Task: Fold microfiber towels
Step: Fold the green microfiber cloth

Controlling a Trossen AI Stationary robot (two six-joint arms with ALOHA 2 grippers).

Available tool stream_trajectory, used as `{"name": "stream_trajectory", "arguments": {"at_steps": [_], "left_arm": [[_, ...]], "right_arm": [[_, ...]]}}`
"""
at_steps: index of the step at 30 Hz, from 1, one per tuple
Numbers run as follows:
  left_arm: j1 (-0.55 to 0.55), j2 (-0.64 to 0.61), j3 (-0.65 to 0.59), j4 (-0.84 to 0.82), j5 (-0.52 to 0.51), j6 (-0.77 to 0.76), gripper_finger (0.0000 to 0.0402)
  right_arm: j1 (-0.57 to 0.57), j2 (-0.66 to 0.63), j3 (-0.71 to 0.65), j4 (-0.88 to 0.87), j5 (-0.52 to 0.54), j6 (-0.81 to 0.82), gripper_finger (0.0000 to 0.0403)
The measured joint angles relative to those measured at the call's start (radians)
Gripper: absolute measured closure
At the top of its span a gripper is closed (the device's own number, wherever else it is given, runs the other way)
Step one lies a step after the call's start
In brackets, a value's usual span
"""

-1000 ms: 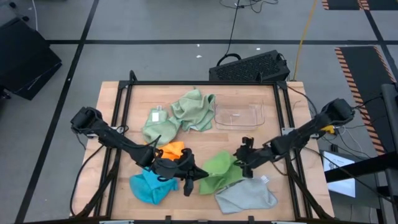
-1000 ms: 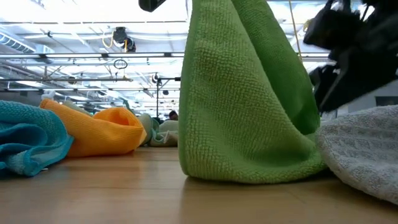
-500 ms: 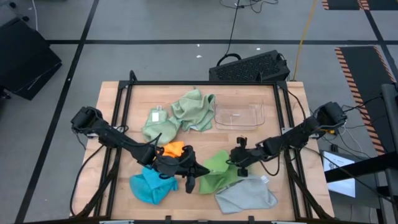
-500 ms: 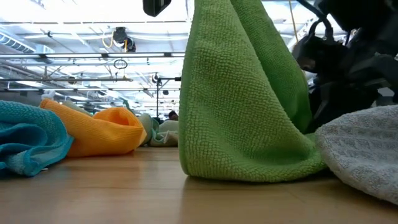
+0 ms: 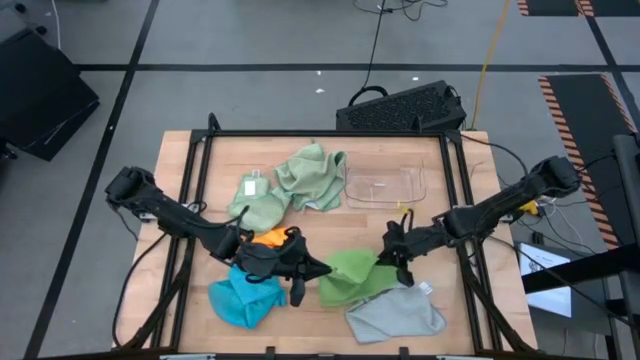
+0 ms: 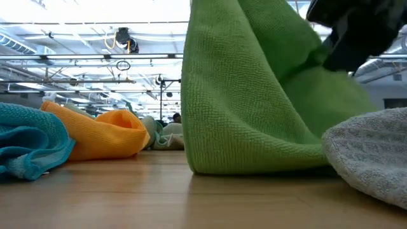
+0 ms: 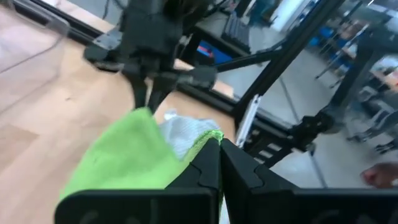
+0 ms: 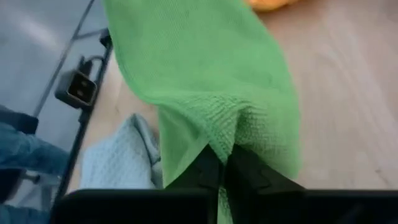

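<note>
Green towel [image 5: 352,276] edges jaw-pinched.

The bright green towel [image 5: 352,274] hung bunched and lifted near the desk's front, draped partly over the light grey towel [image 5: 396,313]. The blue towel [image 5: 240,298] lay crumpled at front left, the orange towel [image 5: 272,238] just behind it. Two pale sage towels [image 5: 290,187] sat rumpled farther back.

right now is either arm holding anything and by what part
Both hold the bright green towel: the left end effector is shut on one edge, the right end effector is shut on a bunched edge at the opposite side.
</note>
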Motion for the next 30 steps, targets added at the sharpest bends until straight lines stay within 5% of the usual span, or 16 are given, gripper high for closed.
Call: {"name": "stream_trajectory", "arguments": {"at_steps": [5,10,18,25,30], "left_arm": [[0.012,-0.013,-0.001,-0.053,0.015,0.015,0.0398],[0.014,-0.013,-0.001,-0.049,0.017,0.014,0.0394],[0.014,-0.014,-0.001,-0.048,0.015,0.003,0.0391],[0.02,-0.114,0.005,-0.037,0.009,0.12,0.0398],[0.022,-0.225,0.005,-0.051,-0.146,0.293,0.0394]], "right_arm": [[-0.005,-0.044,0.0,-0.011,0.0,0.035,0.0359],[-0.011,-0.046,0.0,0.007,-0.071,0.065,0.0397],[-0.015,-0.06,0.002,-0.021,-0.048,0.105,0.0401],[-0.024,-0.115,0.229,-0.318,-0.044,0.13,0.0402],[-0.046,-0.108,0.489,-0.679,0.014,0.09,0.0402]]}}
